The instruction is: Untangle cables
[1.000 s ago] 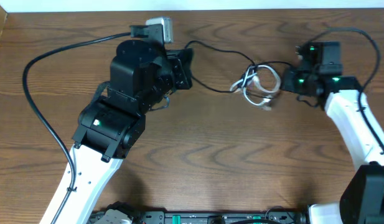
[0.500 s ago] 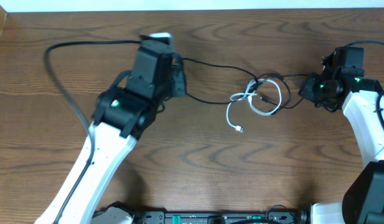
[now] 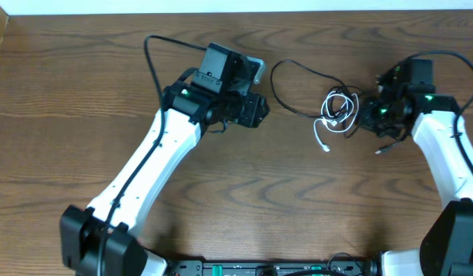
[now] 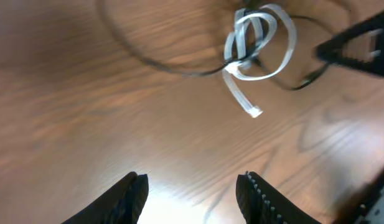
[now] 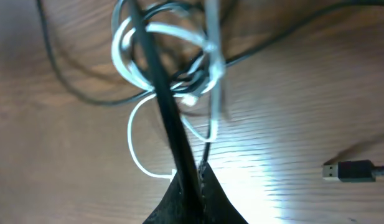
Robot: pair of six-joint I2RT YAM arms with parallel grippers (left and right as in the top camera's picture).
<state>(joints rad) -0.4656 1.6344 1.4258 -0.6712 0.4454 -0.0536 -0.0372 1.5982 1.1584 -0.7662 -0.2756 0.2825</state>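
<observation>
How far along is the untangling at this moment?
Done: nothing yet; the white cable is coiled through the black cable in one knot. In hand: right gripper jaws shut on the black cable; left gripper jaws open, empty. Left: pulling the two apart.

A thin black cord (image 4: pixel 179 72) sweeps a wide loop across the worktop (image 4: pixel 86 124), tangled at one end with a shorter, coiled white cord (image 4: pixel 241 93) whose plug trails free.

Bare brown wooden tabletop (image 3: pixel 297 207) is lying open across the near middle. The white-and-black left arm (image 3: pixel 156 157) is slanting over the left half. Between the left gripper (image 3: pixel 263 112) and right gripper (image 3: pixel 364 116), a coiled white cable (image 4: pixel 241 92) tangled with a thin black cable (image 5: pixel 155 81) is blocking passage.
</observation>
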